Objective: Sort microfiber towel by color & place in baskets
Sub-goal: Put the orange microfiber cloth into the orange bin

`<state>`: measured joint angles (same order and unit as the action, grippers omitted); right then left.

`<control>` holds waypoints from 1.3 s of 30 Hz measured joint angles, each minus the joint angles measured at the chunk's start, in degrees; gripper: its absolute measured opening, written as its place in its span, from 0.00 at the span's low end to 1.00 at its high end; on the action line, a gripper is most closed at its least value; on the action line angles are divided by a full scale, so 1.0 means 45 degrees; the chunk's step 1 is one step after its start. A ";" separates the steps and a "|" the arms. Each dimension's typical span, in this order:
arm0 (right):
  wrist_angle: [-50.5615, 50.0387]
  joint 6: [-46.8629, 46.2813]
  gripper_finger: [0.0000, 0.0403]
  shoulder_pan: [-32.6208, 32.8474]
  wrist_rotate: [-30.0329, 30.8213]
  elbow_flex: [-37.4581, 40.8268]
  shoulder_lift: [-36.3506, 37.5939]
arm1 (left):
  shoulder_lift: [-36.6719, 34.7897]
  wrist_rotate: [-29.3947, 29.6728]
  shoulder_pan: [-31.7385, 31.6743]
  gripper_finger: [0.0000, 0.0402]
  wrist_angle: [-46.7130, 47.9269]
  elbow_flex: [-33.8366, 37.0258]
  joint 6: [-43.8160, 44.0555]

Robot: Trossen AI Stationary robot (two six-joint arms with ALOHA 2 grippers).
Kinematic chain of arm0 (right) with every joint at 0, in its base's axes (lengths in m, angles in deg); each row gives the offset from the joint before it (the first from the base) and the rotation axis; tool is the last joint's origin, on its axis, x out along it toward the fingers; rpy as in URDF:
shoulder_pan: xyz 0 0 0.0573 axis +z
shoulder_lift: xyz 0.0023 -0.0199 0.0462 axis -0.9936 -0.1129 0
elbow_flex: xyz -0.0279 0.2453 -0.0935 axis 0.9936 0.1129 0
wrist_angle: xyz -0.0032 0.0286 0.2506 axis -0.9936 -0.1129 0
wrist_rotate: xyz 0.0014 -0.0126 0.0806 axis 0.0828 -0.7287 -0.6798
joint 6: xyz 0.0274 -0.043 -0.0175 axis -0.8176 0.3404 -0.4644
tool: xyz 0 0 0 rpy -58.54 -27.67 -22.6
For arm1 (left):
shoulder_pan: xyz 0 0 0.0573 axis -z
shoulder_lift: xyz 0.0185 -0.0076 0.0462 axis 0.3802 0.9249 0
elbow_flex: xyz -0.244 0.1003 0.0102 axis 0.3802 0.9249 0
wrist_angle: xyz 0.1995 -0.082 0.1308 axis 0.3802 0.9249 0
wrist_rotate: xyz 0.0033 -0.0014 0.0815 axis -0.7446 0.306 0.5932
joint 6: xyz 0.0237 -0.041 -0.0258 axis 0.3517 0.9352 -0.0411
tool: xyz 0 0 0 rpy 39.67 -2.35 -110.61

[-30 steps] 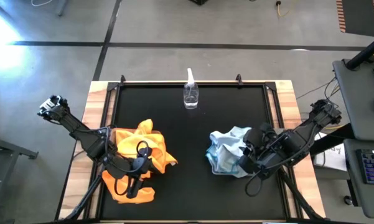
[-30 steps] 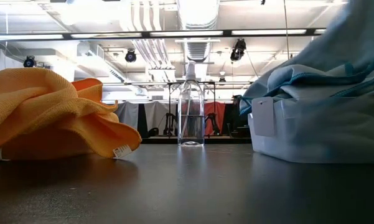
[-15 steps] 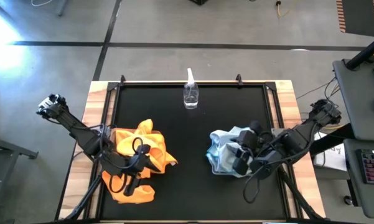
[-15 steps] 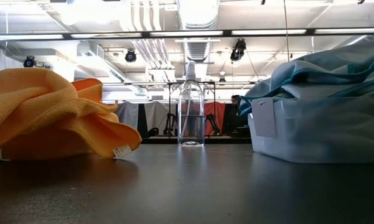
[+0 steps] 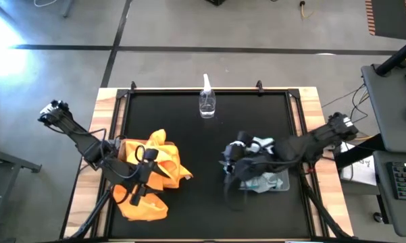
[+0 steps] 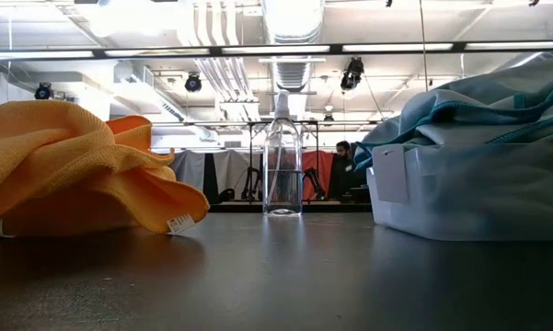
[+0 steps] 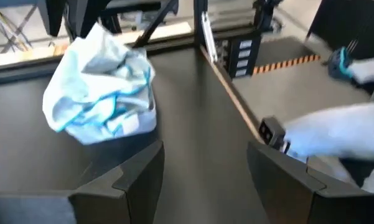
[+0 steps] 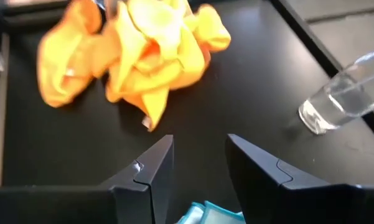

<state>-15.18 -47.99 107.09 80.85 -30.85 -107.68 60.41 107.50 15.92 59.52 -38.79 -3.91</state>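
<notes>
Bright orange towels (image 5: 155, 169) lie heaped at the table's left; they also show in the low view (image 6: 74, 170) and the right wrist view (image 8: 137, 56). A tan tray's edge shows beneath them. Pale blue towels (image 7: 102, 93) fill the clear plastic basket (image 6: 469, 198) on the right, partly hidden in the high view (image 5: 265, 181) by my right arm. My left gripper (image 5: 140, 191) hovers open (image 7: 202, 168) over the orange heap. My right gripper (image 5: 230, 162) is open (image 8: 199, 158) above the basket's left side, facing the orange heap.
A clear spray bottle (image 5: 207, 101) stands upright near the middle of the far edge, also in the low view (image 6: 282, 165). Bare black tabletop (image 5: 203, 196) lies between the two heaps. Wooden rails border the table (image 5: 107, 108). A person sits far off in the room (image 6: 342, 152).
My right gripper has swung from the right side of the blue pile across it toward the table's left, turning to face the orange towels. A blue towel that stood high above the basket has sunk onto the pile. The orange heap has kept still.
</notes>
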 joint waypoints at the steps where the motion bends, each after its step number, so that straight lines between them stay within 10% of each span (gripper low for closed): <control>1: -0.0007 0.0025 0.35 -0.0232 -0.0204 0.0007 -0.0161 | -0.0072 0.0003 0.0000 0.53 0.0364 0.0000 0.0038; 14: -0.0133 0.1102 0.35 -0.1837 -0.2472 0.0073 -0.0987 | -0.0337 0.0007 0.0000 0.53 0.4784 0.0215 0.3739; 39: -0.2066 0.0843 0.35 -0.1317 -0.2479 0.0073 -0.0276 | 0.4774 -0.5271 0.0569 0.53 0.2536 0.1096 1.0322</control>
<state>-24.48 -44.20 101.17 69.69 -30.52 -108.93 81.89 83.78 18.48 70.93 -33.86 42.54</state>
